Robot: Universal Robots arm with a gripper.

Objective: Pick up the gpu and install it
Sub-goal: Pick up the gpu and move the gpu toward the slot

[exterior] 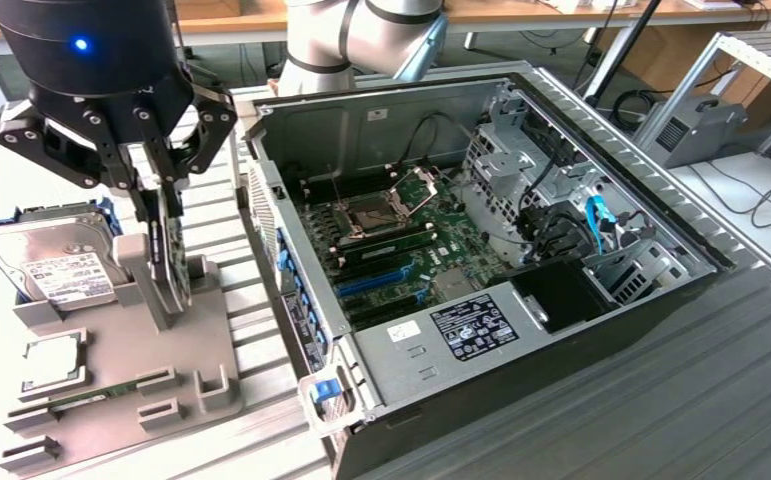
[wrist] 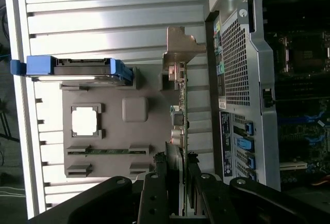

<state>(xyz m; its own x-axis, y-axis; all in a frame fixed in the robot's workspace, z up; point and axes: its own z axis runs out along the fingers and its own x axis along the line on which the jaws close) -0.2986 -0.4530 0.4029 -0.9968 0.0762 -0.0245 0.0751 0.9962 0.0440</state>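
Standing on a ribbed desk (exterior: pixel 705 400) beside an open computer case (exterior: pixel 332 125), the gpu (exterior: pixel 169 255) is held upright in a grey fixture (exterior: pixel 212 390); it is clamped by the tool (exterior: pixel 158 215), pointed down.

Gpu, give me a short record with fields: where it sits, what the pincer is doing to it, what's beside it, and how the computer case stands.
gpu: standing on edge in the grey holder, outside the case
pincer: over the holder, closed on the gpu, one finger on each face
also on holder: hard drive in a blue frame; memory stick standing on its long edge
computer case: on the exterior view's right, side open, motherboard exposed
task state: gpu not yet installed
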